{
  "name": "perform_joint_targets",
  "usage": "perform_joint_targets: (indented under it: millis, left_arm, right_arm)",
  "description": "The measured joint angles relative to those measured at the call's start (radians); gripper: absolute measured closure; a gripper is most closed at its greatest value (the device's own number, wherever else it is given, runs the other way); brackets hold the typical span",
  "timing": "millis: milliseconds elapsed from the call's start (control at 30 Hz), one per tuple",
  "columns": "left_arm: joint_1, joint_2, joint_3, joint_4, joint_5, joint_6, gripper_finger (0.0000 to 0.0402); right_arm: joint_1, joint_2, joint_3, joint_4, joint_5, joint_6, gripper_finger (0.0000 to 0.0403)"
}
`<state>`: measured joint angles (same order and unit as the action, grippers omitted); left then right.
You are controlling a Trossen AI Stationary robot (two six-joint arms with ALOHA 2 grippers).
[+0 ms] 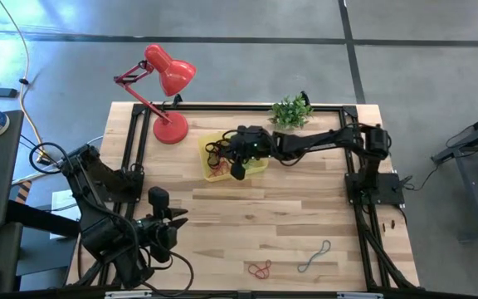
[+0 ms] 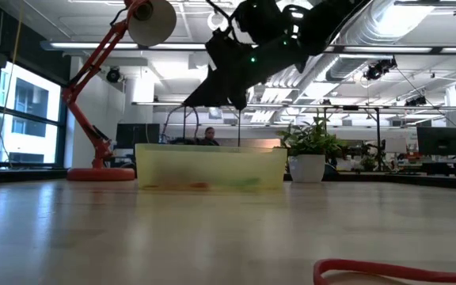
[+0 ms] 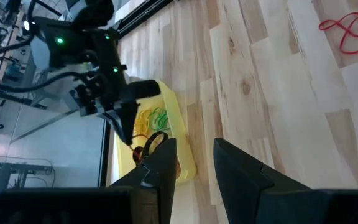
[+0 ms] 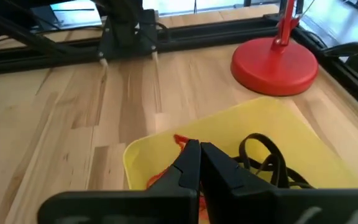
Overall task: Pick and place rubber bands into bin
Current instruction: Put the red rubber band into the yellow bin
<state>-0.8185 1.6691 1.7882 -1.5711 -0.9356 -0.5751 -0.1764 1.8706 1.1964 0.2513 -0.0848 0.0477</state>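
Observation:
The yellow bin (image 1: 256,166) sits far on the table beside the red lamp base, and shows in the low view as bin (image 2: 212,168). Black bands (image 4: 263,155), orange bands (image 4: 160,177) and green bands (image 3: 159,118) lie in it. My right gripper (image 1: 237,170) (image 4: 199,154) hangs shut above the bin's inside. On the near table lie a red band (image 1: 260,267) (image 3: 347,31) and a grey-green band (image 1: 314,256). My left gripper (image 1: 178,218) (image 3: 194,158) waits open near the table's near left, pointing toward the bin. My right gripper points down over the bin with its fingers together. An orange band's end (image 4: 180,140) shows right at the fingertips, but I cannot tell whether the fingers touch it or it lies in the bin below them.
The red desk lamp (image 1: 170,124) stands just left of the bin, and a small potted plant (image 1: 291,110) is at the far edge. A black frame runs along the table's far and side edges. Bare wood lies between the bin and the loose bands.

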Motion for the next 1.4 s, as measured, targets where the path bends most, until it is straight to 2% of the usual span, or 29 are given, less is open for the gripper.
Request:
perform_joint_targets:
  millis: [533,667,900,1067,1233,1400]
  left_arm:
    - [0.000,0.001,0.000,0.000,-0.001,0.008,0.0305]
    - [0.000,0.001,0.000,0.000,-0.005,0.011,0.0305]
    - [0.000,0.001,0.000,0.000,-0.024,0.014,0.0305]
    - [0.000,0.001,0.000,0.002,-0.027,0.015,0.0305]
    - [0.000,0.001,0.000,0.007,-0.072,0.017,0.0305]
    - [0.001,0.001,0.000,0.007,-0.078,0.020,0.0305]
  right_arm:
    - [0.000,0.022,0.000,-0.075,-0.073,0.036,0.0398]
    - [0.006,0.022,0.000,-0.114,-0.099,0.044,0.0367]
    - [0.020,0.022,0.000,-0.116,-0.090,0.080,0.0271]
    - [0.057,0.022,0.000,-0.047,-0.122,0.099,0.0225]
    - [0.150,0.020,0.000,0.025,-0.086,0.120,0.0213]
    - [0.247,0.020,0.000,0.021,-0.046,0.132,0.0226]
